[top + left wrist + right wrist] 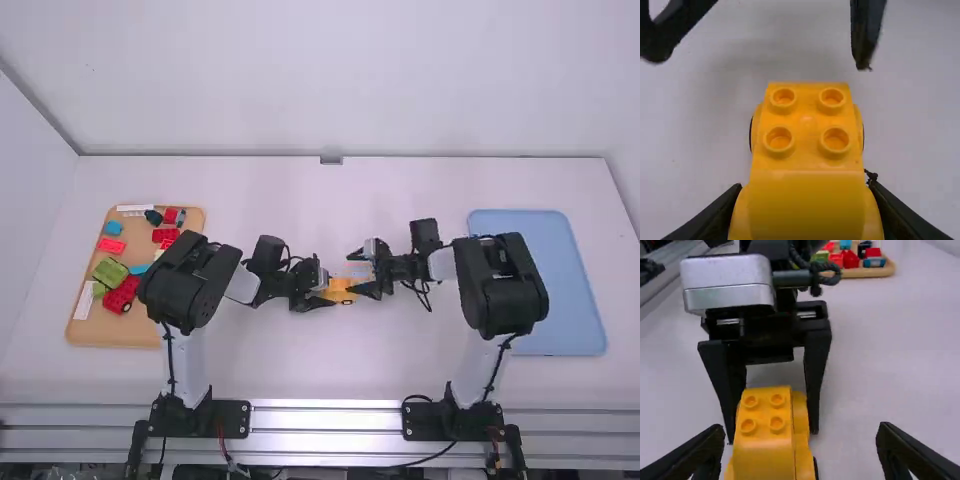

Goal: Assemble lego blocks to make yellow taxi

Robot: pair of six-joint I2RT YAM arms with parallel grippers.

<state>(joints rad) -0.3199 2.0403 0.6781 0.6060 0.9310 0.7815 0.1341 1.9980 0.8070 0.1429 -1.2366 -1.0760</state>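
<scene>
"Yellow taxi (807,205), nearest the lens: state its position and hold."

"It sits mid-table, between my two arms. My left gripper (805,186) has its fingers clamped on either side of the body. Whether the underside touches the table (400,360), I cannot tell."

"And your other hand?"

"My right gripper (800,429) is beside it with fingers spread, grasping nothing."

"Work completed?"

"Substantial, in my judgement. A rounded section and a four-stud block (767,415) appear joined to the lower body, and a dark wheel (815,467) is visible low on one side. It already reads as a car."

"Outstanding items?"

"Four studs (779,140) are bare on top. Whether the design calls for another part there, I cannot certify. The seating of the joints is likewise unconfirmed; a firm press from my free fingers would be a reasonable check. After that, I would expect only release or delivery, perhaps to the blue tray (535,290) on my right."

"Remaining stock?"

"Loose red, green and blue blocks (111,245) in the wooden tray (130,333) on my left. I judge them surplus to a yellow taxi."
</scene>
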